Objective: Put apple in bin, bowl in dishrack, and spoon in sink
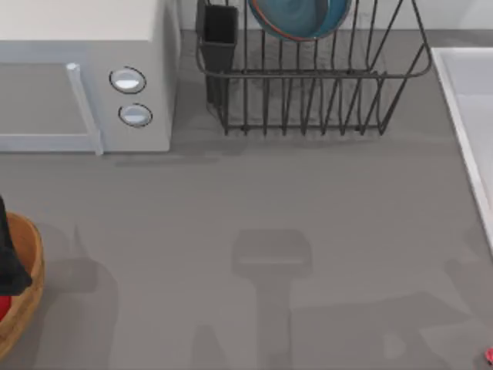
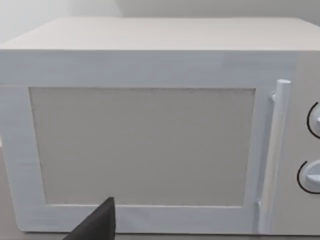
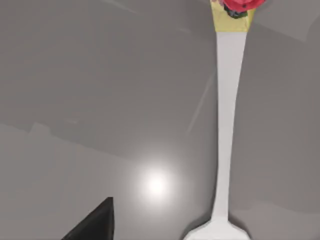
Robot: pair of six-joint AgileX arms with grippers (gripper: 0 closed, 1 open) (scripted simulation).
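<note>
spoon [image 3: 227, 125] lies flat on the table [image 1: 254, 208], a red tip at the top view's lower right corner. its long white handle runs toward the red end. likely the last step: descend squarely across the handle, then carry to the sink [image 1: 470, 116]. whether either gripper's fingers are parted i cannot tell.

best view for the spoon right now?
Right wrist view: the spoon shows its long white handle, with the red and yellow end at one edge and the bowl end cut off at the opposite edge. In the top view it is a tiny red tip at the table's lower right edge.
</note>
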